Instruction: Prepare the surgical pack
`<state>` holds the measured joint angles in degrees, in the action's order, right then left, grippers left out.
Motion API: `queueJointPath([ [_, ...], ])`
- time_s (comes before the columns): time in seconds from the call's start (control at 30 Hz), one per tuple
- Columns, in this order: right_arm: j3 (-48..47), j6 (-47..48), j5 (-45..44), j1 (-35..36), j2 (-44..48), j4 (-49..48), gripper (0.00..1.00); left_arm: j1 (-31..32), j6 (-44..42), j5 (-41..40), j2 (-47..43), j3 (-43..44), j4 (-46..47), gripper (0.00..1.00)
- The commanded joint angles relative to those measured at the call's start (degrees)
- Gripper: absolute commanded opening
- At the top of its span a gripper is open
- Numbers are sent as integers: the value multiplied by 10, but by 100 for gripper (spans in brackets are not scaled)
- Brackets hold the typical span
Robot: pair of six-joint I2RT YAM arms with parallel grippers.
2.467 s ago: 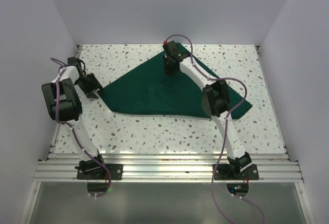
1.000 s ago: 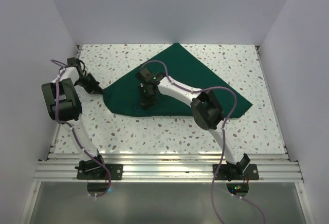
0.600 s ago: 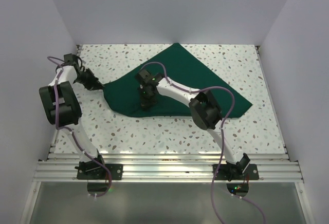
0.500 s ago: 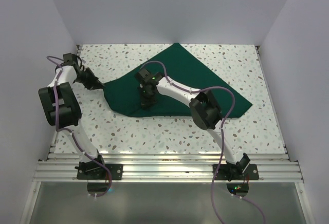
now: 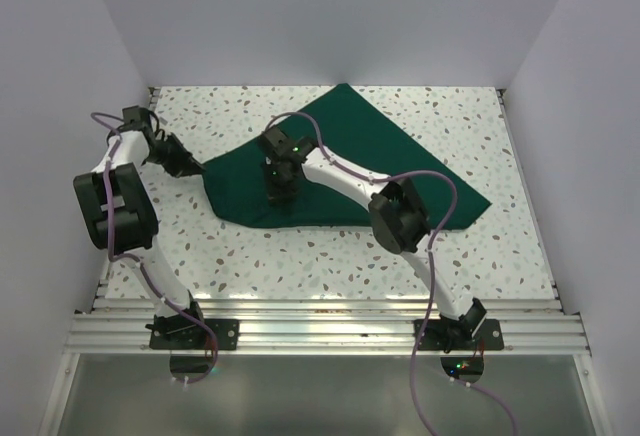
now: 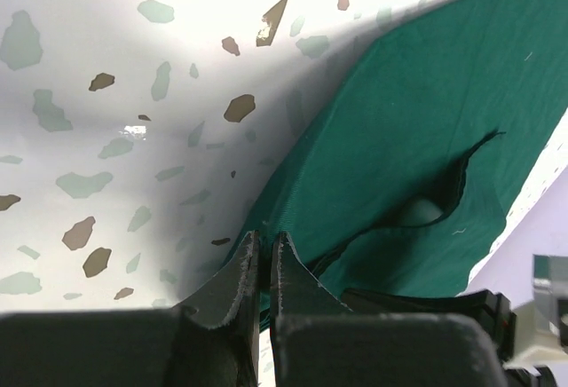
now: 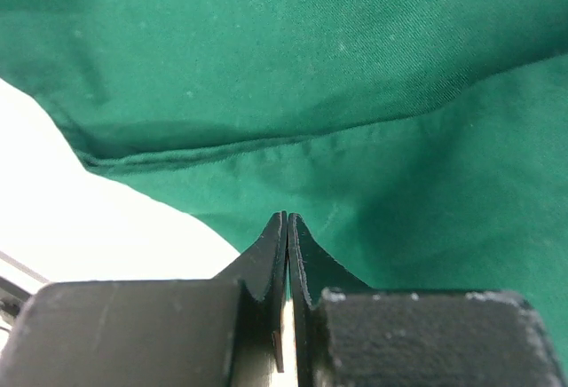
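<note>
**Green drape lies folded across the table, both grippers closed at its left end**

The green drape (image 5: 400, 156) is plain, matte, dark cloth, lying as a rough triangle with its left corner raised off the table. One layer is folded over another, and the right wrist view shows a stitched hem crossing it. In the left wrist view a small pocket gapes between the layers near the left corner.

The drape's far point reaches the back edge of the speckled table (image 5: 330, 256), and its right corner lies near the right side. Bare table is open along the whole near side, between the drape and the metal rail (image 5: 320, 328), and in both far corners. Pale walls (image 5: 60, 106) close in the left, right and back.

The left gripper (image 5: 190, 164) sits at the drape's left corner with its fingers pressed almost together. The cloth edge touches the tips, but I cannot tell whether fabric is pinched between them. The right gripper (image 5: 277, 194) points down over the near-left part of the drape, fingers pressed together with nothing seen between them.
</note>
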<state>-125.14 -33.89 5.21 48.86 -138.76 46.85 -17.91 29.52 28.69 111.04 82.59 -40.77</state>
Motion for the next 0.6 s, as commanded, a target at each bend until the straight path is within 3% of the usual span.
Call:
queueJointPath([
  [0.0, -8, -15, 0, 4, -23, -11, 0, 0, 12, 20, -36, -1, 22, 0],
  [0.37, -64, 11, -11, 4, -62, 18, 0, 12, 33, 44, -65, -36, 59, 0],
  [0.57, -4, 8, -16, 7, 23, 17, 0, 13, 29, 41, -66, -44, 63, 0],
])
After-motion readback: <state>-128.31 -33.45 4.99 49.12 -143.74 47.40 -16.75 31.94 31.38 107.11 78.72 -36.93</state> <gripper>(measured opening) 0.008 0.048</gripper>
